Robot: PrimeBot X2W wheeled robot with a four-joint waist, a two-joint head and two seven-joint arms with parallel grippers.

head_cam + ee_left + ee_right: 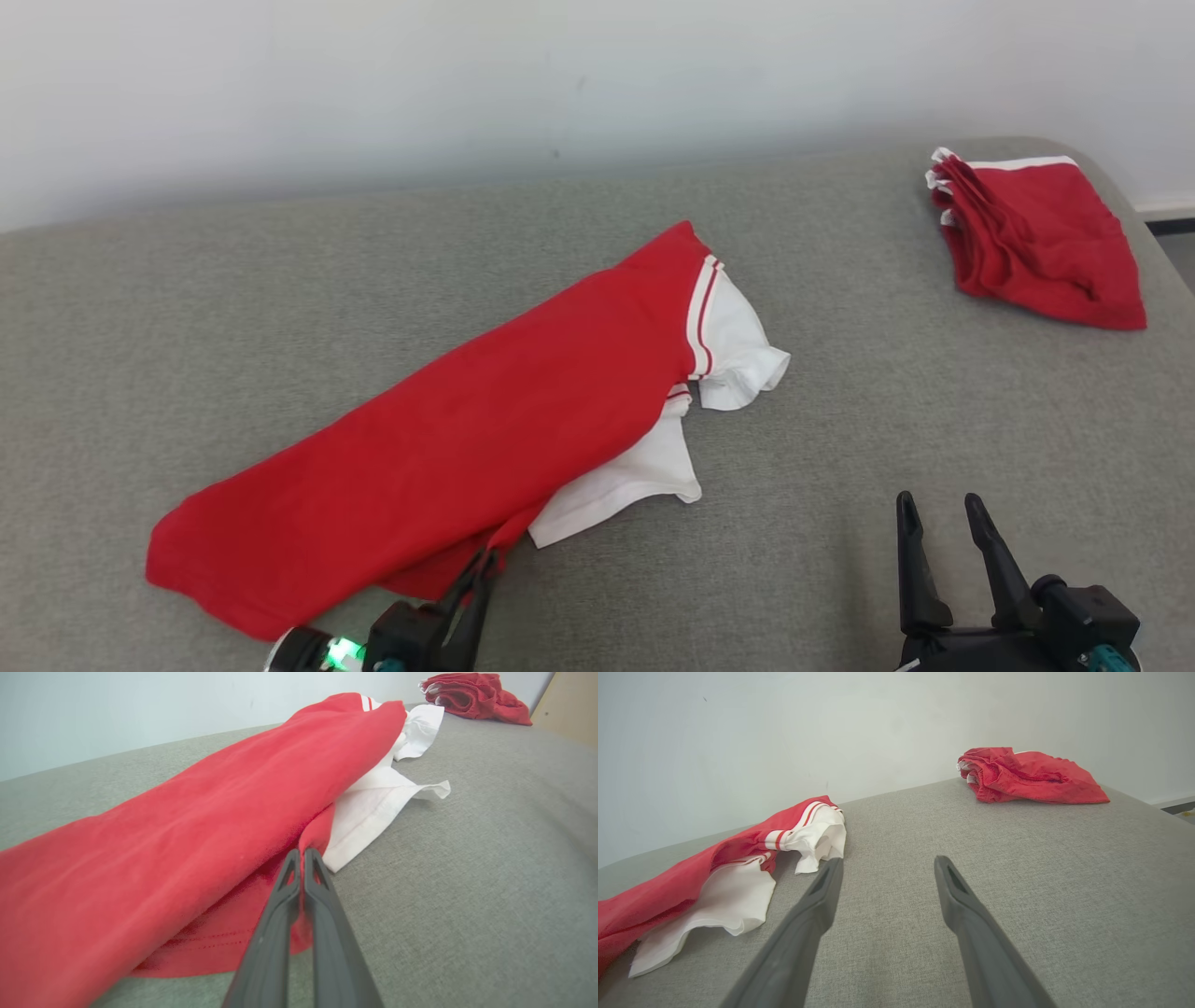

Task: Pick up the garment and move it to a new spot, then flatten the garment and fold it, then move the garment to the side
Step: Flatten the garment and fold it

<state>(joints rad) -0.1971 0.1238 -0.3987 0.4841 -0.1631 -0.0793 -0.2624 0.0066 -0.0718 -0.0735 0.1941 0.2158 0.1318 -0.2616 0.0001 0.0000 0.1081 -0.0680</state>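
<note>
A: Looking down on a grey woven padded surface [840, 448], running back to a plain pale wall [467, 75] and rounding off at the far right corner.

B: Starting from the left: seeing a red cloth garment with white striped sleeves [448, 439] lying slantwise across the middle-left, with the hem end near and the sleeves farther off to the right. Then, well apart at the far right corner, spotting a folded red cloth bundle with white trim [1036, 238].

A: Getting anything from the wrist cameras beyond that?

B: From the left wrist, getting a close look at a red fold bunching up from under the top layer, plus a tan panel [570, 709] past the surface's right edge. From the right wrist, catching the white sleeve cuffs side-on and ruffled, and the bundle's stacked folds.

A: Turning to the arms, then.

B: Reaching in low from the lower left with the left gripper [485, 558], showing a green light [344, 651] at the wrist, and pressing the jaws together on the garment's near red edge, just beside the nearer white sleeve. Over at the lower right, pointing the right gripper [938, 501] up the head view, holding the jaws apart on nothing, near the garment but not touching it.
</note>
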